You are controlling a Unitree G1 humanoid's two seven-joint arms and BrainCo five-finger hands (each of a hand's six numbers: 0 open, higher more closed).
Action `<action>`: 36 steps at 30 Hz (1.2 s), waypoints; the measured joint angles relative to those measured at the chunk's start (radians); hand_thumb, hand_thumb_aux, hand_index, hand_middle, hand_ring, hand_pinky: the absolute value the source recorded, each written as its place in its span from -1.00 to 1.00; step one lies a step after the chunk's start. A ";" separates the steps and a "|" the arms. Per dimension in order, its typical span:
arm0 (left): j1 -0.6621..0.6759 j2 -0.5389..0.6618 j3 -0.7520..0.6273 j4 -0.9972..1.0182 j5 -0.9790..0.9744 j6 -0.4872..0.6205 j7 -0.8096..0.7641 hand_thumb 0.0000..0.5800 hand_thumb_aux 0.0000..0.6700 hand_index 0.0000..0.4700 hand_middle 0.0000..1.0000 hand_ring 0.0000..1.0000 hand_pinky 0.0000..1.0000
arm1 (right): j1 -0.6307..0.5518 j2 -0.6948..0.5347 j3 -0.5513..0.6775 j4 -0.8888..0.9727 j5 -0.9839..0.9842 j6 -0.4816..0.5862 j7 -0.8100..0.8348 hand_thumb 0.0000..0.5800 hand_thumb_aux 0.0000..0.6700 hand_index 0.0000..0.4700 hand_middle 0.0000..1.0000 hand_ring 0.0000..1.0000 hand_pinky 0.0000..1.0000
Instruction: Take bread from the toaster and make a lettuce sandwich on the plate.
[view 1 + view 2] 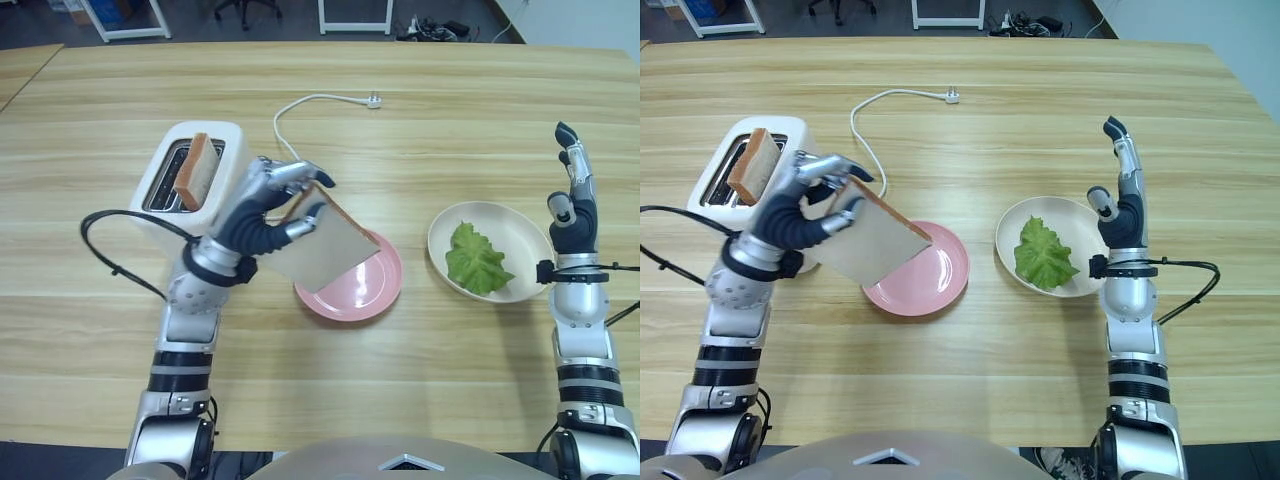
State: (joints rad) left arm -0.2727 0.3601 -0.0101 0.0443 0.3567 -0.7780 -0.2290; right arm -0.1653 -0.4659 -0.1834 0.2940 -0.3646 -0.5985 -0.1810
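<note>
Wood-grain table [450,130], glossy pink plate [378,290], white toaster [232,145], perhaps plastic

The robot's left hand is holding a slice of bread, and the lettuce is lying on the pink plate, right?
Not quite. The lettuce lies in the cream bowl beside the right hand, not on the pink plate; the left eye view shows it. The left hand does hold a slice of bread.

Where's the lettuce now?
In both eye views, the lettuce lies in the cream bowl, right of the pink plate, beside the right hand.
</note>
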 measured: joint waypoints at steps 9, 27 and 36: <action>-0.176 -0.001 -0.174 0.227 0.114 0.009 -0.007 1.00 1.00 1.00 1.00 1.00 1.00 | 0.010 -0.137 0.108 0.142 -0.236 0.008 -0.066 -1.00 -1.00 -1.00 -1.00 -1.00 -1.00; -0.410 -0.023 -0.416 0.699 0.239 0.025 -0.030 1.00 1.00 1.00 1.00 1.00 1.00 | -0.019 -0.215 0.384 0.356 -0.445 0.149 -0.090 -1.00 -1.00 -1.00 -1.00 -1.00 -1.00; -0.446 -0.023 -0.473 0.790 0.323 0.031 0.074 -0.28 -0.60 -0.60 1.00 1.00 1.00 | -0.102 -0.225 0.447 0.446 -0.446 0.141 -0.165 0.92 0.59 0.59 -1.00 -1.00 -1.00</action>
State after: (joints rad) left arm -0.7186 0.3370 -0.4826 0.8344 0.6800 -0.7466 -0.1552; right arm -0.2672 -0.6911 0.2634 0.7396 -0.8109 -0.4575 -0.3464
